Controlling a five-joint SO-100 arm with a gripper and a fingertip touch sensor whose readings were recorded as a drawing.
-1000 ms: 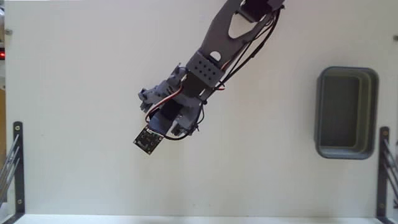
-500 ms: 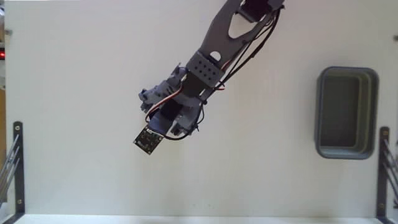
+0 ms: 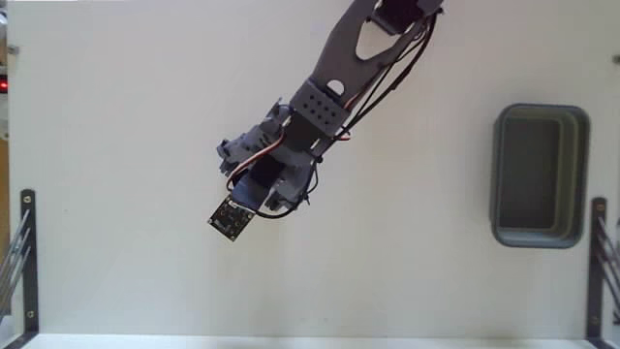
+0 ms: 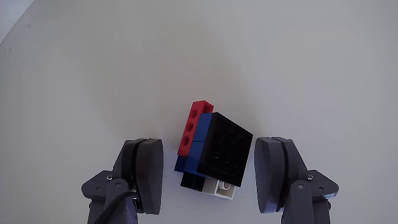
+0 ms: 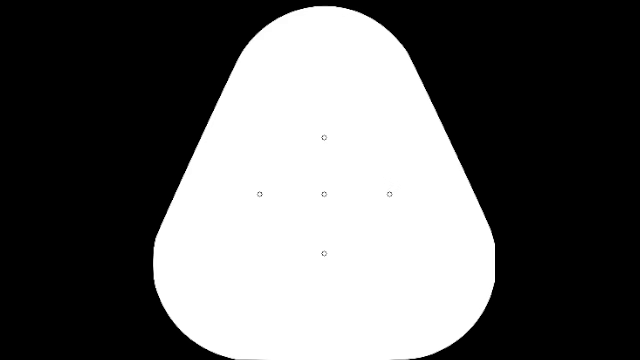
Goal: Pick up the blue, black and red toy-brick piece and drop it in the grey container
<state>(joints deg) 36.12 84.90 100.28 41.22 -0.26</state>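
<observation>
- gripper (image 4: 211, 177): fingers spread apart, straddling the toy-brick piece (image 4: 214, 149), touching neither side
- grey container (image 3: 540, 175): well apart, at right in the fixed view

The arm (image 3: 360, 60) reaches down from the top edge of the fixed view, slanting lower-left. In the wrist view the jaws stand wide apart, fingers (image 4: 144, 174) seemingly pointing downward, touching nothing.

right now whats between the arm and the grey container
Nothing: in the fixed view the white table is bare between the tool and the grey container. The toy-brick piece sits between the open fingers, seen in the wrist view.
</observation>
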